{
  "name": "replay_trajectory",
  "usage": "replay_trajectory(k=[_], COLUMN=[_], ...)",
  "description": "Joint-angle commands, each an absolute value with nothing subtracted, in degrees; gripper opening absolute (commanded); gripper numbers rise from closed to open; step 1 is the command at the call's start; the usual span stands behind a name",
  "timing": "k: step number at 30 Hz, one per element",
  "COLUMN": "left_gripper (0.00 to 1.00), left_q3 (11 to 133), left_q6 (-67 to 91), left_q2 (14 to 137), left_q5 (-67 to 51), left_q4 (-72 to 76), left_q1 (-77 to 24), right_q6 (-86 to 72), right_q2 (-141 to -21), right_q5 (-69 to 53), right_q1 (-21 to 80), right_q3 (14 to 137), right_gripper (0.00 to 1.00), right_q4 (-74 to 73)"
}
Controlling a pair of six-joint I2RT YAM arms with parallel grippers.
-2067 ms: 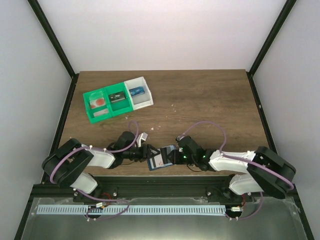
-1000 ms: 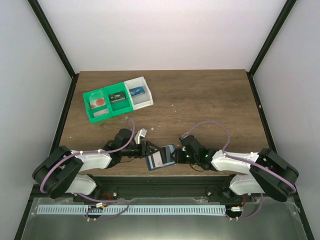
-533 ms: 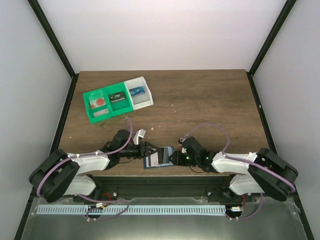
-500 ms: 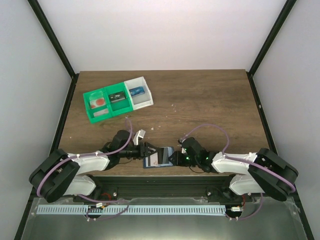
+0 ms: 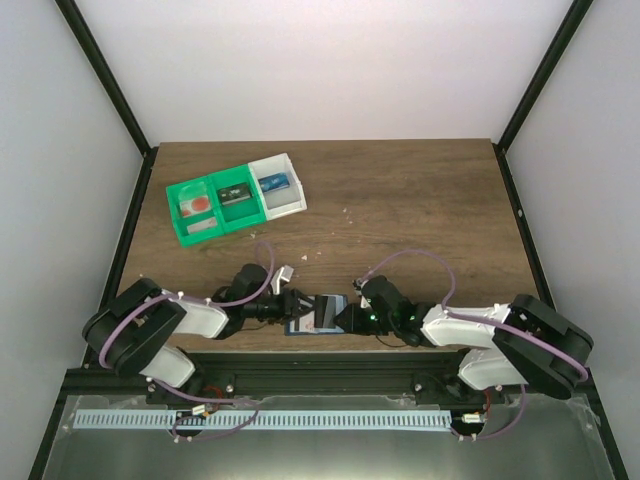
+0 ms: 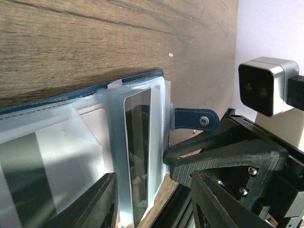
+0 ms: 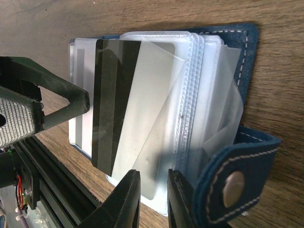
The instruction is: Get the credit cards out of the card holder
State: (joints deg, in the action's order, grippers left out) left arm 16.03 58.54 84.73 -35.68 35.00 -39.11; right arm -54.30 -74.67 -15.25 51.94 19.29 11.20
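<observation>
The blue card holder [image 5: 316, 313] lies open near the table's front edge, between both grippers. Its clear sleeves [image 7: 199, 95] fan out, and a pale grey credit card [image 7: 130, 107] with a black stripe sticks partly out of one. My right gripper [image 7: 154, 197] stands over the holder's near edge beside the snap strap [image 7: 235, 183], jaws narrowly apart with the card's corner showing in the gap. My left gripper [image 6: 152, 209] faces it from the other side, jaws apart around the upright sleeve pages [image 6: 142, 152]. The right gripper's finger [image 6: 213, 156] touches the sleeves' edge.
A green-and-white three-compartment tray [image 5: 236, 198] holding small items stands at the back left. The table's front edge and the metal rail [image 5: 320, 355] run just below the holder. Bare wood [image 5: 420, 210] stretches behind and to the right.
The card holder has gone from tilted up to lying lower and flatter between the grippers. Both pairs of jaws have narrowed. The left arm's elbow has swung back inward.
</observation>
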Motion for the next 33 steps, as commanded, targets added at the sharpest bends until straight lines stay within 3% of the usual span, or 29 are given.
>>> replay_trajectory(k=[1, 11, 24, 33], left_gripper=[0.44, 0.38, 0.00, 0.00], left_q3=[16.42, 17.43, 16.55, 16.01], left_q6=[58.48, 59.10, 59.72, 59.67], left_q2=[86.63, 90.47, 90.03, 89.46], left_q5=[-35.88, -35.97, -36.69, -37.11], left_q4=[39.12, 41.43, 43.23, 43.08], left_q1=[-39.70, -41.41, -41.58, -41.52], right_q6=[-55.34, -55.82, -56.13, -56.29], right_q2=[-76.11, -77.50, -77.35, -77.11], right_q5=[-15.23, -15.36, -15.36, -15.57], right_q1=[52.38, 52.38, 52.38, 52.38], right_q3=[18.59, 18.54, 18.06, 17.69], right_gripper=[0.18, 0.18, 0.18, 0.18], right_q4=[12.63, 12.83, 13.31, 13.63])
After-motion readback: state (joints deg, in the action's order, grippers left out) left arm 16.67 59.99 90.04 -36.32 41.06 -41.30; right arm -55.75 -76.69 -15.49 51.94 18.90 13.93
